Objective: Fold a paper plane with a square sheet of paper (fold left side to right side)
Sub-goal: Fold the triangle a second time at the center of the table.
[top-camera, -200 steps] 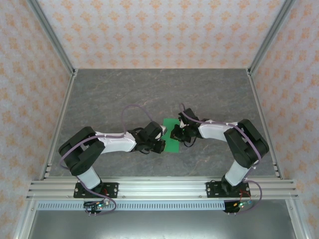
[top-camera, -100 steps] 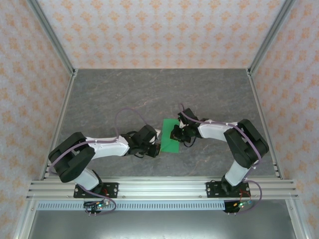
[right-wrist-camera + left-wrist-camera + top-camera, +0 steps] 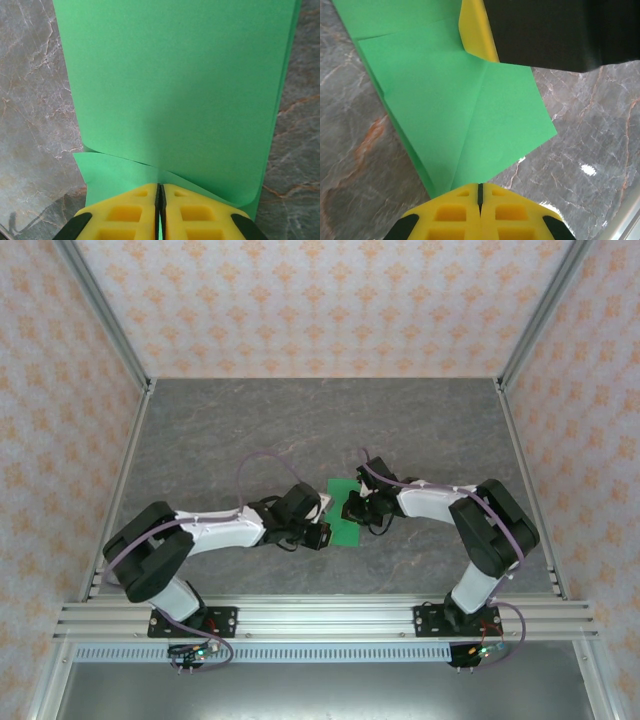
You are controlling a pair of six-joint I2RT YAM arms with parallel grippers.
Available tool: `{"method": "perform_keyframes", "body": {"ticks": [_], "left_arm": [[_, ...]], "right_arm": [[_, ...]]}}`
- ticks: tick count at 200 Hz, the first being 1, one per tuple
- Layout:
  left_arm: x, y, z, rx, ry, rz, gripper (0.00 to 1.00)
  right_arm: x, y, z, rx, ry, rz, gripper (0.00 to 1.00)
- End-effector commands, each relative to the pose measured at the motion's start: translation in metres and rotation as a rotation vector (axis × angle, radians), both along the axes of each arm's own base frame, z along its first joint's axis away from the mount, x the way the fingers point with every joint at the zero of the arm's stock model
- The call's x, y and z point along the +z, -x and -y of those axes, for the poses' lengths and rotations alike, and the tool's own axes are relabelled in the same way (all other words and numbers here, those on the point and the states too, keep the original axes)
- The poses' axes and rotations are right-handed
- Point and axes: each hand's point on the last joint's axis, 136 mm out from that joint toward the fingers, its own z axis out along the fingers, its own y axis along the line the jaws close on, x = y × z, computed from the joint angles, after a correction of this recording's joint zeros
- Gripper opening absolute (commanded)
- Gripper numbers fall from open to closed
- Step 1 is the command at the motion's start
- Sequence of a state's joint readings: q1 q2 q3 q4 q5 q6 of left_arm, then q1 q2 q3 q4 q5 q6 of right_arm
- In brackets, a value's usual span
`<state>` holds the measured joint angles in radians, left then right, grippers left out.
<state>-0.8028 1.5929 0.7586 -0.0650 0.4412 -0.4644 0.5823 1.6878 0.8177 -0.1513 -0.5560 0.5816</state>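
Paper (image 3: 340, 488) lies between both arms: right gripper (image 3: 160, 190) holds it down from on top, while left gripper (image 3: 480, 190), fully closed, sits at its left edge.

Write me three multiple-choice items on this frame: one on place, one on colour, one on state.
1. Where does the paper lie?
A. Against the back wall
B. In the middle of the table, between the two arms
C. On the near rail

2. What colour is the paper?
A. White
B. Blue
C. Green

3. How do the left fingers stand?
A. Shut together
B. Wide open
C. Around a cup

Key:
1 B, the top view shows it between the tips of the arms.
2 C, it is bright green in all three views.
3 A, the left wrist view shows the two meeting at a thin seam.
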Motion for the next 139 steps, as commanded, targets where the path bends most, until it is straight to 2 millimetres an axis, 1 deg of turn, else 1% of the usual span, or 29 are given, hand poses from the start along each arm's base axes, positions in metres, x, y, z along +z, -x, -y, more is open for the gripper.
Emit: {"method": "perform_keyframes", "body": {"ticks": [1,34,69,106,139], "left_arm": [[0.005,-0.012,0.013,0.005,0.051,-0.001,0.04],[-0.004,-0.019,0.011,0.029,0.054,-0.018,0.04],[-0.011,-0.021,0.001,0.052,0.03,-0.023,0.04],[-0.021,-0.018,-0.009,0.072,0.016,-0.043,0.04],[-0.025,-0.009,-0.009,0.07,0.047,-0.07,0.04]], "right_arm": [[-0.029,0.019,0.025,-0.01,0.141,-0.091,0.13],[-0.028,0.02,0.025,-0.007,0.141,-0.092,0.13],[-0.029,0.02,0.027,-0.006,0.154,-0.093,0.13],[-0.031,0.022,0.029,-0.001,0.164,-0.098,0.13],[-0.032,0.022,0.029,-0.001,0.169,-0.1,0.13]]}}
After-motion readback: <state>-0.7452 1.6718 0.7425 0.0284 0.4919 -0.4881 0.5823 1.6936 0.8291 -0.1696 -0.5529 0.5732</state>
